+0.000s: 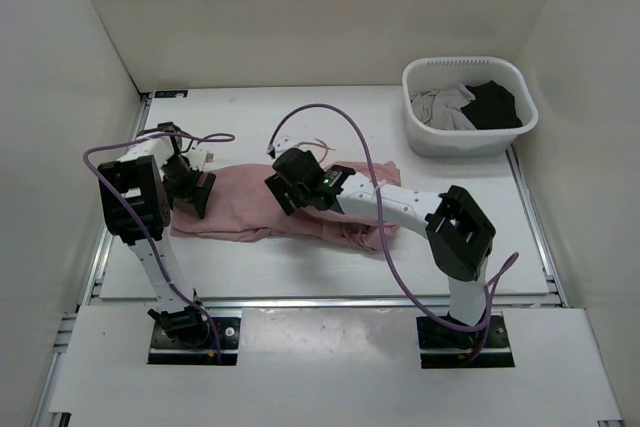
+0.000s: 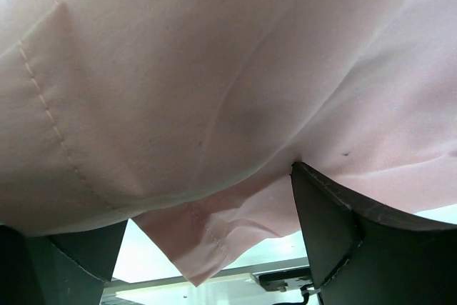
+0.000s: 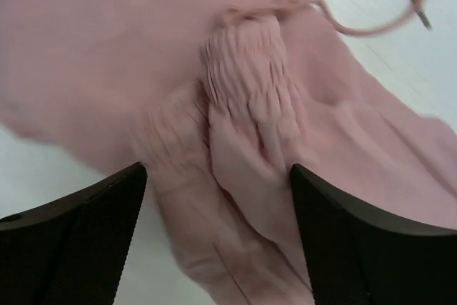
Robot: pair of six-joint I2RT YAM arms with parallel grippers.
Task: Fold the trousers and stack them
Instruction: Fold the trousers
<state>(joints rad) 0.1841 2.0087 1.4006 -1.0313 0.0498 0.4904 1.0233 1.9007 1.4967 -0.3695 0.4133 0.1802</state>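
Observation:
Pink trousers (image 1: 250,205) lie flat across the middle of the white table, with the gathered waistband and drawstring (image 1: 320,144) toward the right. My left gripper (image 1: 197,193) is at the trousers' left end. In the left wrist view it (image 2: 211,230) is open, pink cloth (image 2: 214,69) fills the frame, and a hemmed corner (image 2: 193,248) hangs between the fingers. My right gripper (image 1: 290,187) is over the trousers' middle. In the right wrist view it (image 3: 218,176) is open and empty just above the bunched elastic waistband (image 3: 243,83).
A white basket (image 1: 455,142) at the back right holds a grey garment (image 1: 440,105) and a black one (image 1: 493,105). Purple cables (image 1: 350,127) arc over the table from both arms. White walls enclose the table on three sides.

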